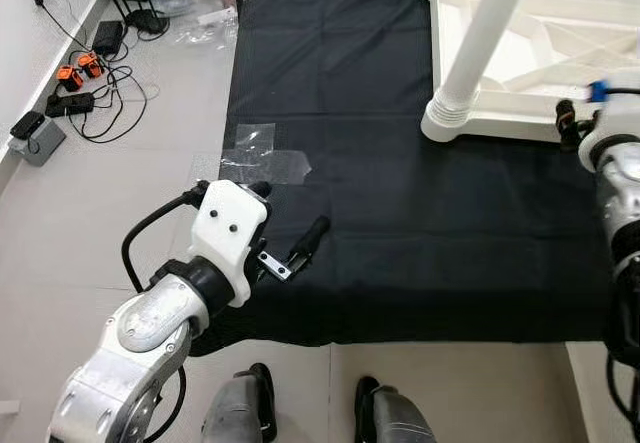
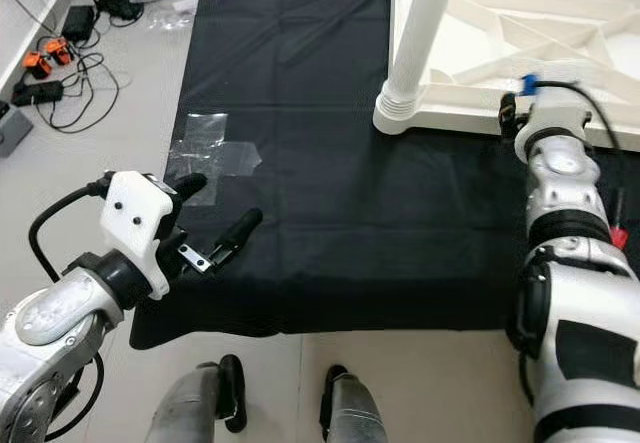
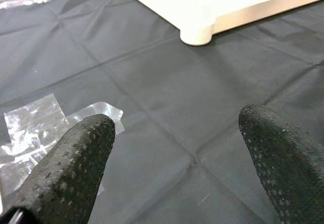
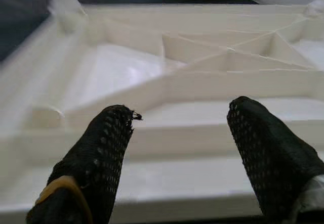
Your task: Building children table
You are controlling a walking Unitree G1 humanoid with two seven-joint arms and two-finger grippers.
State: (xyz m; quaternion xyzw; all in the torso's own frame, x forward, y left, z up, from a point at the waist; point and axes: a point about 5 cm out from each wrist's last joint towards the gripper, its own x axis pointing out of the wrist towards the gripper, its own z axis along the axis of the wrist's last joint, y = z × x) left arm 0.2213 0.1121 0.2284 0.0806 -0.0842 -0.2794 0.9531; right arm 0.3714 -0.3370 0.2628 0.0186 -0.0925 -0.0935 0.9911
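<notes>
White plastic children's tabletop (image 2: 520, 33) lies upside down on the black cloth sheet (image 2: 330, 163) spread over a table, its ribbed underside facing up. One white round plastic leg (image 2: 420, 28) stands upright in the tabletop's near corner socket on the robot's left side.

Right tool (image 4: 177, 148) sits just at the tabletop's near edge, its two black fingers (image 4: 106, 148) spread apart and holding nothing; the wrist camera looks straight across the rim into the triangular ribs, so the tabletop lies directly ahead of this tool. The right arm is clearly the nearer one.

Left tool (image 1: 290, 233) hangs low over the cloth, well apart from the tabletop and towards the robot from the near-corner leg, its fingers (image 3: 76, 163) likewise parted and empty. Scraps of clear plastic wrapping (image 1: 262, 158) lie on the cloth just beside it, on the side away from the tabletop.

Judging from this, assembly is well under way. Any next grasp on the tabletop rim seems to fall to the right arm, reaching forward along its own line of sight.
</notes>
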